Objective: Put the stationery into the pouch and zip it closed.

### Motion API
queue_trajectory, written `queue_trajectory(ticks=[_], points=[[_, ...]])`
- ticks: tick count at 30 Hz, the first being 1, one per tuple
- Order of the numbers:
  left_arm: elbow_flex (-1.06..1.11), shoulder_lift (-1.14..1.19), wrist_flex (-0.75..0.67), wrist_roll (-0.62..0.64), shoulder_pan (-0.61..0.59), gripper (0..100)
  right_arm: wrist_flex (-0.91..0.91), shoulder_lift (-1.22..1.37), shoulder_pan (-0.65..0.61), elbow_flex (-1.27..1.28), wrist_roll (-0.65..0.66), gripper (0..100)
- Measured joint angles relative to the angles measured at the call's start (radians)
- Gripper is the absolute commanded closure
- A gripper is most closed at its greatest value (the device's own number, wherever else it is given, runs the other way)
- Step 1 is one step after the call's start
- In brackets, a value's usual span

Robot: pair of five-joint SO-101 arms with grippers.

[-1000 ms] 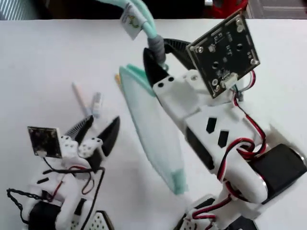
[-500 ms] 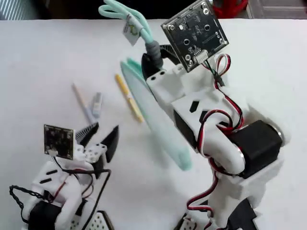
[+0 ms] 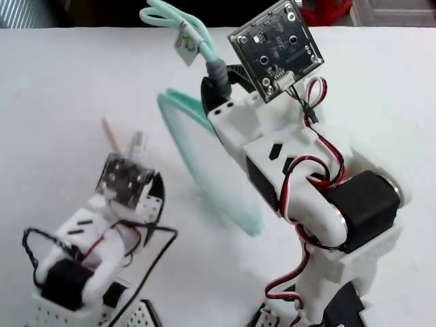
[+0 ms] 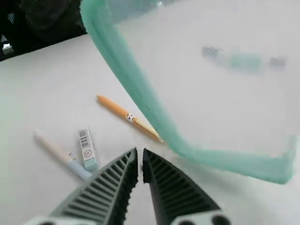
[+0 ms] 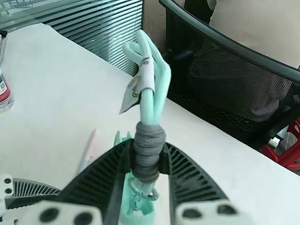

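One pouch (image 3: 211, 167) is seen, flat and roughly rectangular, made of frosted translucent plastic with a mint-green rim. From its end runs a smooth mint cord (image 5: 150, 61), looped, carrying one paper tag (image 5: 136, 89) and wrapped in a grey ribbed band (image 5: 149, 154). The right claw (image 5: 147, 154) is closed on that band, its ridged black jaws pressed to either side. The right arm is raised at the right of the white desk (image 3: 61, 82), and the pouch is held on edge beside it, slanting across the middle of the desk.

Three pieces of stationery are counted lying flat on the desk: one slim orange pencil (image 4: 129, 117) just beside the pouch's rim, one small rectangular block (image 4: 87, 149) in a printed sleeve, and one pale pen (image 4: 54, 147) with a light blue end, touching or nearly touching the block.

The left arm is folded low at the near left. The left claw (image 4: 140, 152) is pointed down over the desk near the block, its toothed jaws drawn almost together, nothing gripped.
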Motion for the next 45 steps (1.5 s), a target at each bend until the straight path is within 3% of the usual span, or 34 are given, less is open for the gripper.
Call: queue_trajectory(ticks=[8,15,22,31,36,40,45], points=[[-0.094,0.405,-0.074,0.000,0.012,95,0.003,0.000,0.037,0.000,0.000,98.0],[-0.118,0.468,-0.087,0.023,0.068,95,0.003,0.000,0.055,0.000,0.000,98.0],[-0.123,0.390,-0.224,0.017,0.066,95,0.003,0.000,0.055,0.000,0.000,98.0],[0.092,0.293,-0.433,0.064,0.049,96,0.002,0.000,0.061,0.015,0.000,98.0],[0.109,0.189,-0.425,0.080,0.043,94,-0.048,0.041,0.061,0.077,-0.031,97.8],[0.147,0.052,-0.387,0.080,0.028,82,-0.091,0.084,0.061,0.084,-0.126,97.8],[0.279,-0.117,-0.387,0.083,0.005,81,-0.150,0.087,0.063,0.084,-0.199,97.8]])
